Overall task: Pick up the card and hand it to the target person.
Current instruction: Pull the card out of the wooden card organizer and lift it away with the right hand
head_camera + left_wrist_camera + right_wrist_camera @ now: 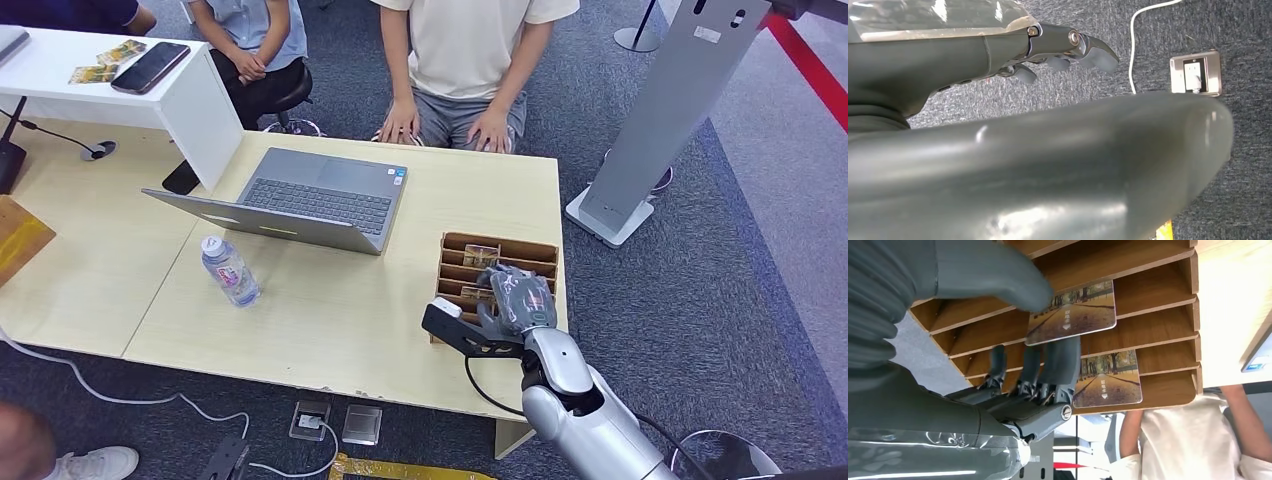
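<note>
A wooden card rack (497, 262) stands at the table's right end. My right hand (518, 298) is over it. In the right wrist view a card (1078, 312) with an autumn-tree picture sits between my thumb (998, 275) and fingers (1060, 362), which pinch its near edge while it still lies along a slot of the rack (1158, 290). A second card (1108, 377) stands in a farther slot. A person in a white shirt (465, 50) sits across the table, both hands at its far edge. My left hand (1063, 52) hangs over the carpet, holding nothing.
An open laptop (300, 200) and a water bottle (230, 270) stand on the wooden table (330, 310). Another seated person (250, 40) is at the back left, beside a white desk (150, 95) with a phone. A grey stand (660, 120) rises at the right.
</note>
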{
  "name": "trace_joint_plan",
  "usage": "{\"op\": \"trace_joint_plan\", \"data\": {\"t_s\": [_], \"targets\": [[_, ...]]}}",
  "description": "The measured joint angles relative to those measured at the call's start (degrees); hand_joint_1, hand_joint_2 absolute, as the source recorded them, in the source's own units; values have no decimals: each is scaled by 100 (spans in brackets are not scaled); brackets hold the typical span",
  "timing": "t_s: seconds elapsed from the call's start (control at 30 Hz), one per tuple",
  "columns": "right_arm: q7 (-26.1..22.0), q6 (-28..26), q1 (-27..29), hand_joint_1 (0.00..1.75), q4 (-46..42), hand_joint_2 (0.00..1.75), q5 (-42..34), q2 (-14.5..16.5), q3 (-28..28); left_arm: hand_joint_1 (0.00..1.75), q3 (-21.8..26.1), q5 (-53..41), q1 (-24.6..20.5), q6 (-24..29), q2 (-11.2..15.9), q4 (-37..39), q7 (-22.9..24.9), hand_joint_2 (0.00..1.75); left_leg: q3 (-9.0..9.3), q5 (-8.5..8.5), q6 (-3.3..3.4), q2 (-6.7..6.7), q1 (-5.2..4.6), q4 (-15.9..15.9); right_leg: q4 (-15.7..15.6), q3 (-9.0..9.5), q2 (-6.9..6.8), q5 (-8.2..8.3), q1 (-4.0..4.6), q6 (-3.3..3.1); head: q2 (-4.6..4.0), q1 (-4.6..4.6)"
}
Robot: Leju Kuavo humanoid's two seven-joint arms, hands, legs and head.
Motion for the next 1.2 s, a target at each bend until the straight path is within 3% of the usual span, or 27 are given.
{"op": "trace_joint_plan", "data": {"t_s": [0.33,0.47,0.87,1.2], "targets": [[0,-9,-14,152,36,175,-38,21,1,0,-9,0,1,0,11,0,-1,0,0,0,0,0,0,0,0,0,0,0,0,0,0,-1],[1,-11,-17,150,43,175,-39,21,2,0,-27,-2,1,0,13,0,-25,175,0,0,0,0,0,0,0,0,0,0,0,0,0,-1],[-83,-215,-22,150,34,175,-254,20,-19,0,-69,-10,8,0,14,0,-92,175,0,0,0,0,0,0,0,0,0,0,0,0,0,0],[-727,-785,-197,150,-717,175,-1890,-237,-418,0,-68,117,28,0,37,0,-119,175,1,0,0,0,0,1,0,0,0,0,0,0,0,-2]]}}
